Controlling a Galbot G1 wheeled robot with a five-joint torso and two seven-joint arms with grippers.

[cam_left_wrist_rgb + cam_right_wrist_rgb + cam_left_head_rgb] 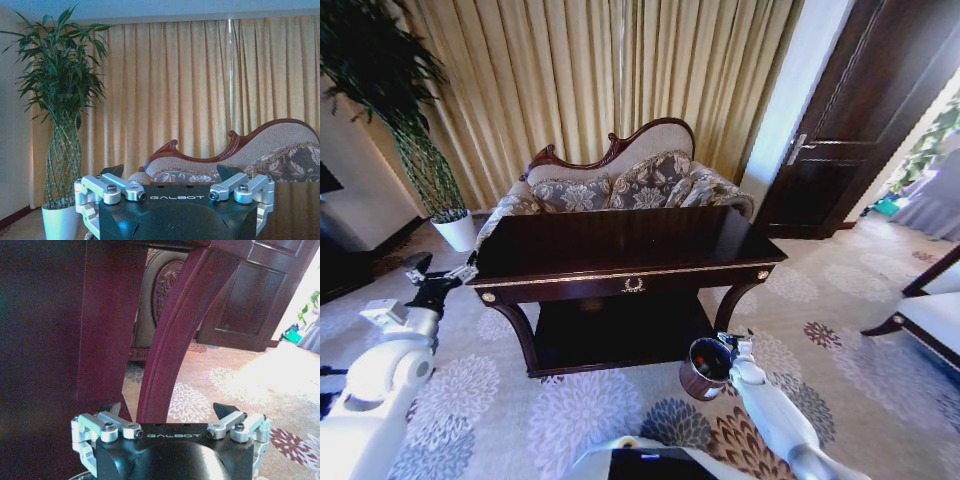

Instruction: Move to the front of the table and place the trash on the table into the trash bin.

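I stand before the table, its dark glossy top stretching across my head view with the gold trim and emblem along the front edge and the lower shelf beneath. My left tool is raised just beside the table's left end, well above its top; in my left wrist view its fingers are spread apart with nothing between them, looking over the tabletop toward the sofa, the curtains and the potted plant. My right tool is low, at the front right leg of the table, right against the trash bin, which stands tilted on the patterned carpet with its shiny rim and dark inside facing me. In my right wrist view that tool's fingers are spread too, pinching nothing, with the curved leg just ahead of them. I cannot make out any trash on the tabletop
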